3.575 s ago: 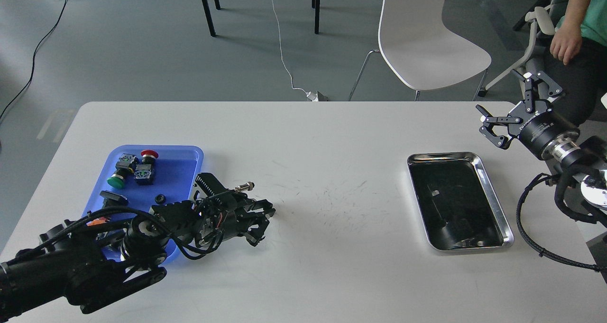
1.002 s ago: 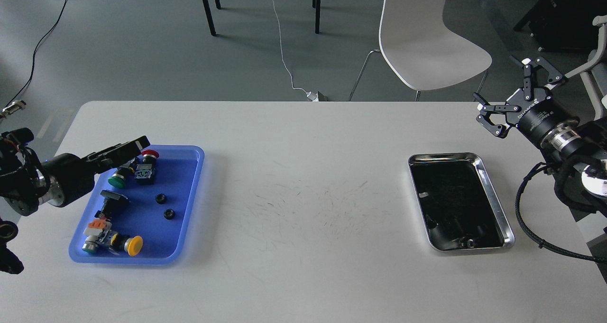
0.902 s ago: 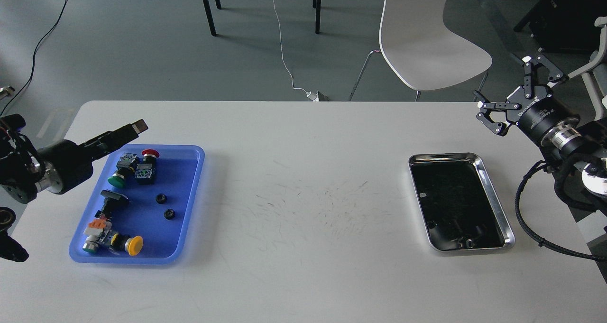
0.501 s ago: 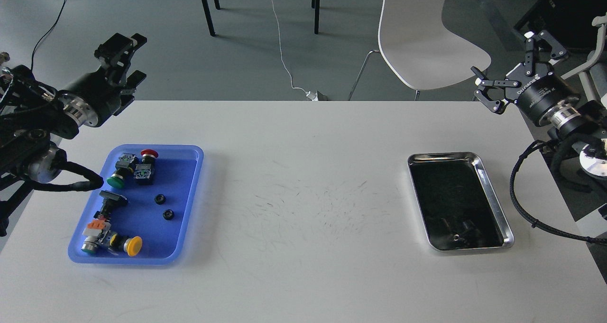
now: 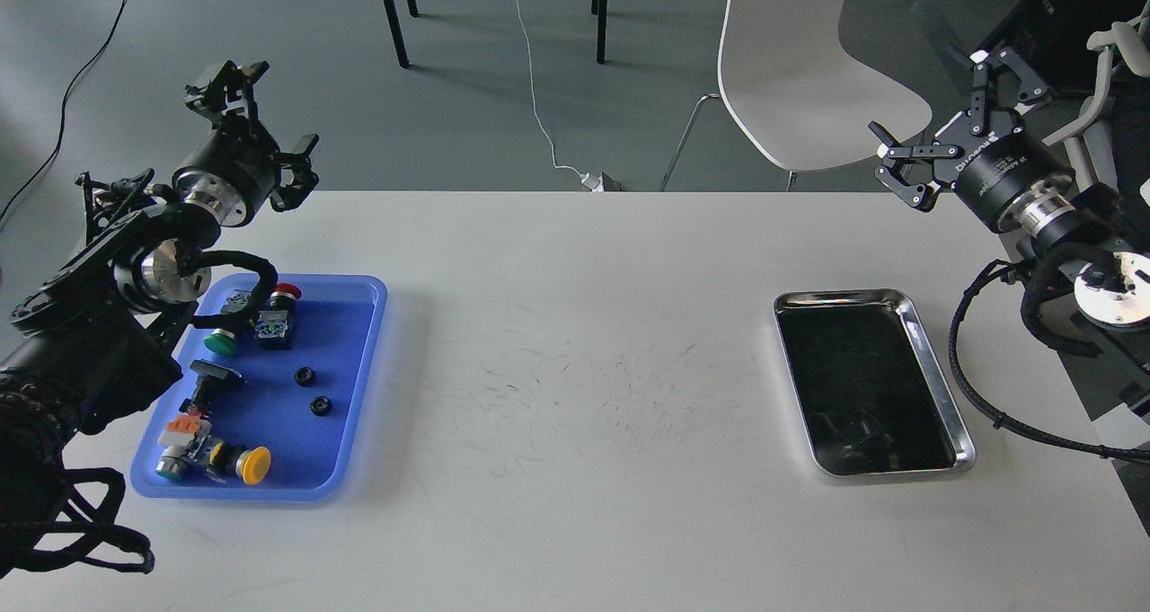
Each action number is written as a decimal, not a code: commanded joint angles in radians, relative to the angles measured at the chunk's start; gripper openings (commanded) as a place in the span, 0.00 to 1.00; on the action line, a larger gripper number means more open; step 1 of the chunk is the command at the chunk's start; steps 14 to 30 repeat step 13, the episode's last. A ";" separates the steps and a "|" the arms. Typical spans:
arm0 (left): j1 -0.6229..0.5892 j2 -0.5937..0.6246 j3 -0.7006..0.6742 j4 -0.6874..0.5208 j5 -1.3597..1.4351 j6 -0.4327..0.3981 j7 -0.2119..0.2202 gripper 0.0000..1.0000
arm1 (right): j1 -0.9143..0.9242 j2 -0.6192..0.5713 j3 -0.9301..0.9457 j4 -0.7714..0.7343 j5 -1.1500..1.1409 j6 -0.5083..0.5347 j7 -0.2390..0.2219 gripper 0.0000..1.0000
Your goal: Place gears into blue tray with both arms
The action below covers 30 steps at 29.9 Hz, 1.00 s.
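Note:
Two small black gears lie inside the blue tray (image 5: 359, 378) at the table's left: one gear (image 5: 305, 376) and another gear (image 5: 320, 405) just below it. My left gripper (image 5: 260, 122) is raised above the table's far left edge, well behind the tray, open with nothing between its fingers. At the far right, my right gripper (image 5: 950, 100) hangs high beyond the table's back edge, also open and empty.
The blue tray also holds several push-buttons, among them a red-capped (image 5: 286, 292), a green-capped (image 5: 218, 342) and a yellow-capped (image 5: 254, 465) one. A shiny steel tray (image 5: 934, 374) with a dark inside sits at the right. A white chair (image 5: 809, 82) stands behind the table.
My left arm has lifted off the table beside the blue tray and swung up and back to the far left. A second gear now lies in the tray. The right gripper rose slightly.

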 commanded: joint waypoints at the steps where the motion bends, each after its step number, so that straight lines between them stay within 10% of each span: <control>1: -0.001 0.004 0.003 0.008 -0.055 -0.042 0.000 0.97 | -0.033 -0.034 0.012 0.030 0.003 -0.001 0.004 0.99; 30: -0.001 0.006 0.000 -0.003 -0.058 -0.054 -0.010 0.98 | -0.065 -0.035 0.043 0.102 0.004 -0.032 0.005 0.99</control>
